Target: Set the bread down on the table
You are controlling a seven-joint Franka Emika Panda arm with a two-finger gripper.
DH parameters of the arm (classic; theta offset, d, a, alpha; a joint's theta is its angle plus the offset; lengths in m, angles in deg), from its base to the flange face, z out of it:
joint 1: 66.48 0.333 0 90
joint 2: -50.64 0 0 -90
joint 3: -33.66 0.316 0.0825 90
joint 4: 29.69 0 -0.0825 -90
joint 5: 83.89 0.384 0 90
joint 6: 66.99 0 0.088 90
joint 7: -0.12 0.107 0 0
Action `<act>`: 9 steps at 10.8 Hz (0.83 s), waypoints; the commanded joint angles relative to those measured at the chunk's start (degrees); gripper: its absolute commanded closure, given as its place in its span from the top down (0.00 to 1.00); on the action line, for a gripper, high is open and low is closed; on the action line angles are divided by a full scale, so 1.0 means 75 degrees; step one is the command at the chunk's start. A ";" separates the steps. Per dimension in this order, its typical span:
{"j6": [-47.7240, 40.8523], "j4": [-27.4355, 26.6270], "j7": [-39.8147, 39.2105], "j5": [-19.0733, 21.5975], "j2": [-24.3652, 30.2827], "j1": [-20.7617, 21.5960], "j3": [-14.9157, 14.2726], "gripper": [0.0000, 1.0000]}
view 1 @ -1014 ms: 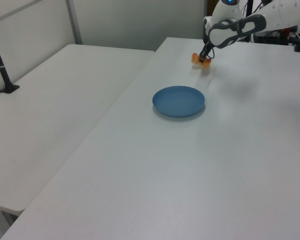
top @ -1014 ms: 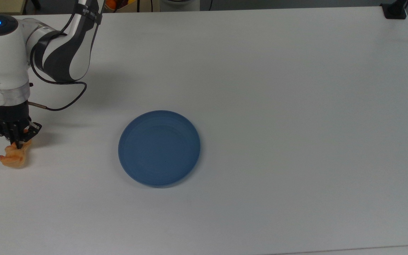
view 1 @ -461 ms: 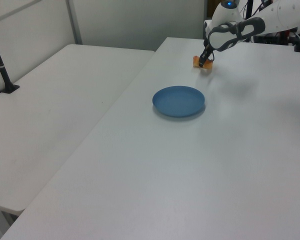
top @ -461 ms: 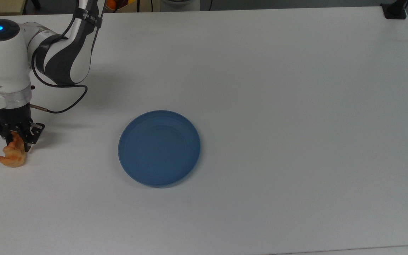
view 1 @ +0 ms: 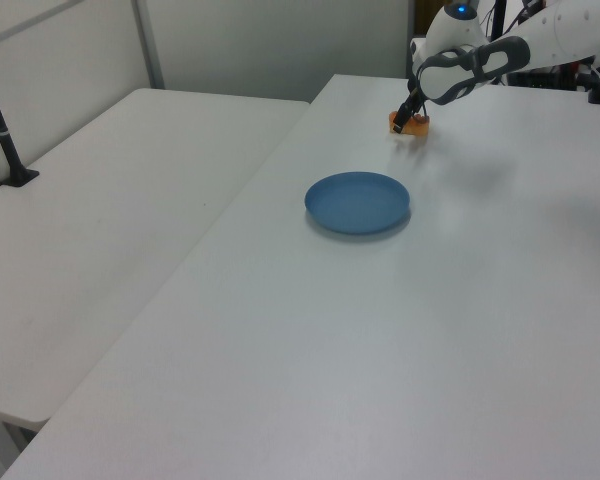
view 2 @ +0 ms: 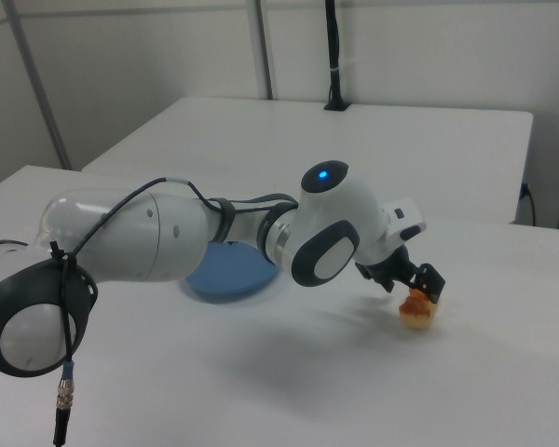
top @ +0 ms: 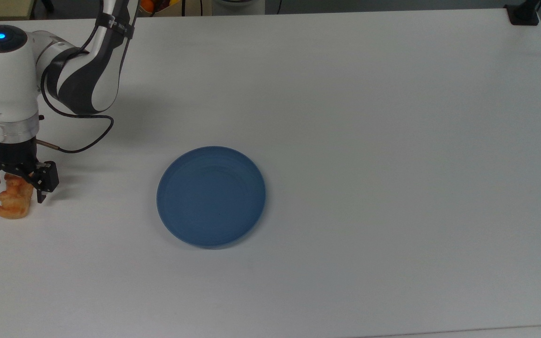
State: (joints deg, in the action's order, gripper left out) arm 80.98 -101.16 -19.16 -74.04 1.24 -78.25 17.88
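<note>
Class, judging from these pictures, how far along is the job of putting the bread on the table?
Done: the bread lies on the white table, well clear of the blue plate. In hand: the hand is open, fingers straddling the bread. Left: lifting the hand clear.

Matt, smooth white worktop [top: 369,117]; matt blue plastic-looking plate [top: 211,195]; glossy white arm shell [view 2: 130,237]; bread [top: 12,200] with ridged, rough crust.

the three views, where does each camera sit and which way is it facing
Top view: overhead, looking down on the table; arm and open gripper over the bread at the top view's left.
Left view: raised, looking along the table past the blue plate to the arm at the far end.
Right view: raised, beside the arm, facing the bread.
All three share the bread and gripper.
</note>
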 commanded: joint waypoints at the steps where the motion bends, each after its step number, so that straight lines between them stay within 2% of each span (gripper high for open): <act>1: 0.0182 -0.0057 0.0249 0.0150 0.0117 -0.0025 0.0007 1.00; 3: 0.0088 -0.0138 0.0996 0.0174 0.0643 -0.0002 0.0031 1.00; 5: -0.0121 -0.0896 0.1759 0.0150 0.1694 0.0092 0.0135 1.00; 7: -0.1440 -0.1635 0.2089 0.0022 0.2924 0.0406 0.0347 1.00; 9: -0.2602 -0.2398 0.2394 -0.0316 0.4086 0.1108 0.0347 1.00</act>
State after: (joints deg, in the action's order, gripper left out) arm 68.57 -107.92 -4.44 -73.90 19.90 -75.50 20.52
